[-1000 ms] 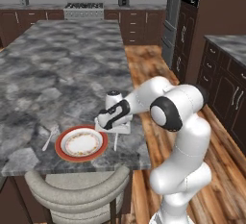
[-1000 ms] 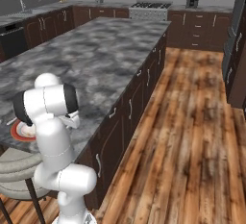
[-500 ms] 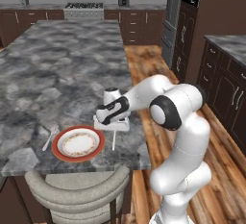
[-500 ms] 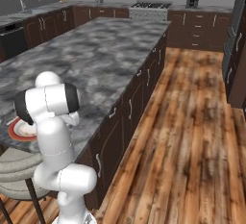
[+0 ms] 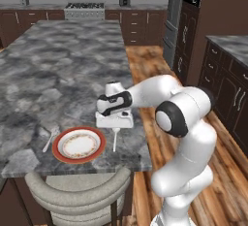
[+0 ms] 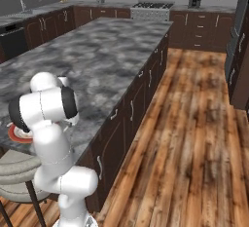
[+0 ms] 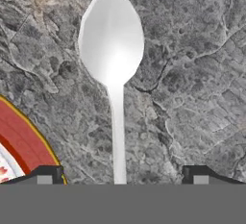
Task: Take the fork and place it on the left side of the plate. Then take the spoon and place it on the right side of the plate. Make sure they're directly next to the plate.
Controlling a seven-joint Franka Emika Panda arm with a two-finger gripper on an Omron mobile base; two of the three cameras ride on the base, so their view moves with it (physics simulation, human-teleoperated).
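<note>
Behind the robot's shoulder, the plate [image 6: 19, 134] is mostly hidden in the right base view. Over the spoon [image 7: 114, 74] the end effector [image 7: 122, 175] stands apart, empty. Beside the plate's left edge lies the fork [image 5: 49, 140], tines hard to make out.

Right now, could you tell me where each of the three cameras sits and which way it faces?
Left base view: behind the arm's left, looking forward over the island at the plate, fork and spoon; white arm rises lower right, open gripper above the spoon.
Right base view: behind the arm's right, facing the island and wood floor; arm lower left.
Hand view: straight down on the spoon; fingertips at bottom.
Shared: plate, granite counter.
</note>
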